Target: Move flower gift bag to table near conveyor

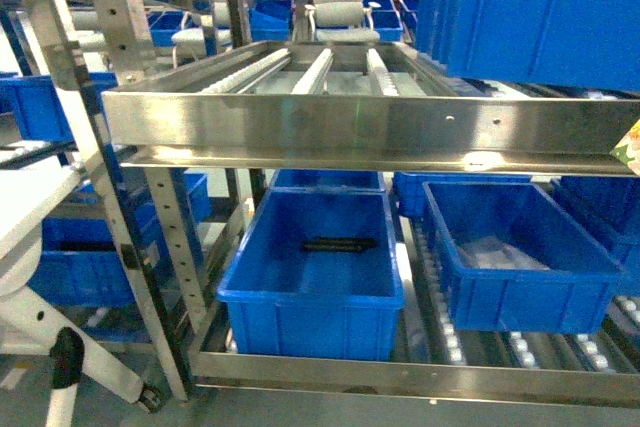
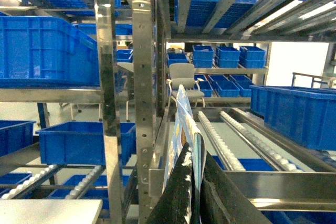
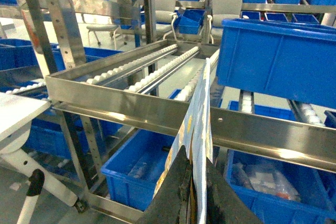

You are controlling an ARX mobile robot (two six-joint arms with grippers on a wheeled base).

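Note:
My right gripper point(image 3: 194, 153) is shut on the lower edge of the flat flower gift bag point(image 3: 202, 103), white with yellow print, which stands upright before the conveyor point(image 3: 142, 66). A corner of that bag point(image 1: 632, 147) peeks in at the right edge of the head view. My left gripper point(image 2: 195, 148) is shut on a second flat bag point(image 2: 181, 114), printed blue and white, held edge-on beside the roller tracks point(image 2: 231, 135). The white table point(image 1: 30, 197) lies at the left, below the conveyor's steel frame point(image 1: 370, 127). Neither gripper shows in the head view.
Blue bins point(image 1: 310, 267) point(image 1: 520, 247) sit on the lower roller level and a large one point(image 1: 530, 17) on the upper right. A perforated steel upright point(image 1: 130, 147) stands between table and conveyor. The table's leg and caster point(image 1: 65, 357) are low left. Office chairs point(image 1: 340, 2) stand behind.

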